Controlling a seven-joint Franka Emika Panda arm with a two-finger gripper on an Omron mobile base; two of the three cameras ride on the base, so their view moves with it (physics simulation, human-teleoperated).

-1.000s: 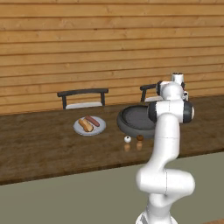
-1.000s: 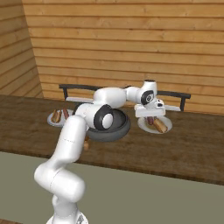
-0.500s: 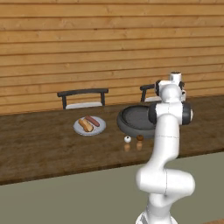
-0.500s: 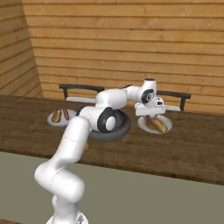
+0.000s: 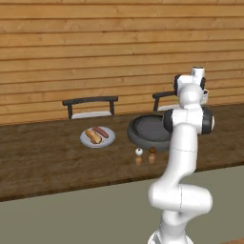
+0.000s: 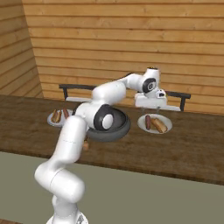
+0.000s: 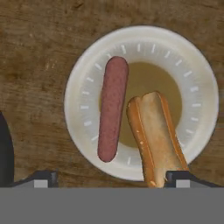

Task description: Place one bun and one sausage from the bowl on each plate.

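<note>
Item: right plate (image 7: 199, 76) on the table (image 6: 192, 148), holding sausage (image 7: 112, 108) and bun (image 7: 154, 135) side by side. Left plate (image 5: 97, 138) likewise filled. Bowl (image 5: 148, 132) between them. Gripper (image 6: 152, 106) jaws spread, holding nothing. I'd lift straight up, clear of the bun.

Even flat rendered light, soft faint shadows, no glare, slightly blurry

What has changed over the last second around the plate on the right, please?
The gripper has opened and lifted slightly, leaving the sausage beside the bun on the right plate. The left plate with its bun and sausage, and the bowl, are unchanged.
</note>
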